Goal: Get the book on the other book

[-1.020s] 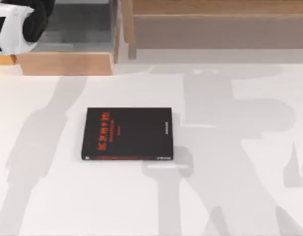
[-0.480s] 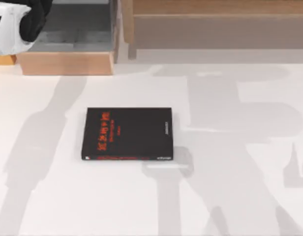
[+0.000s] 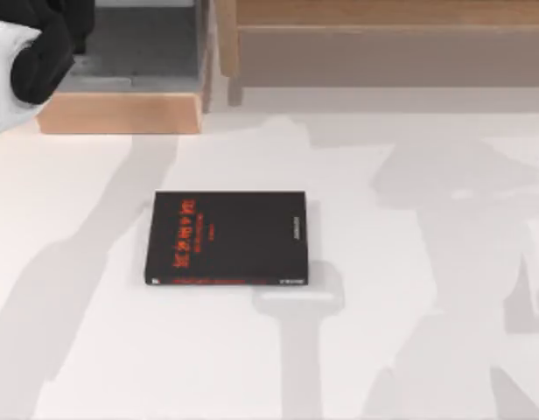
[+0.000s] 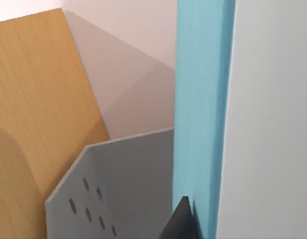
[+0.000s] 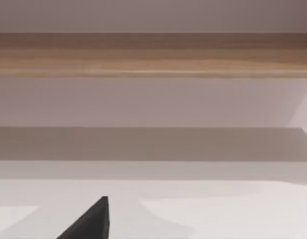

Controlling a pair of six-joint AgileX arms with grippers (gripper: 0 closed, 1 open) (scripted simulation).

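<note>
Lying flat on our white surface (image 3: 409, 350), just left of centre, the black book (image 3: 227, 238) shows red lettering on its cover and near edge. Farther back, our left arm (image 3: 24, 61) sits at the far-left corner by a wooden shelf (image 3: 121, 112). Its wrist view shows the teal book (image 4: 201, 114) standing on edge close against one dark finger (image 4: 181, 221); whether the fingers clamp it, we cannot tell. Our right arm's finger state is likewise unclear.
</note>
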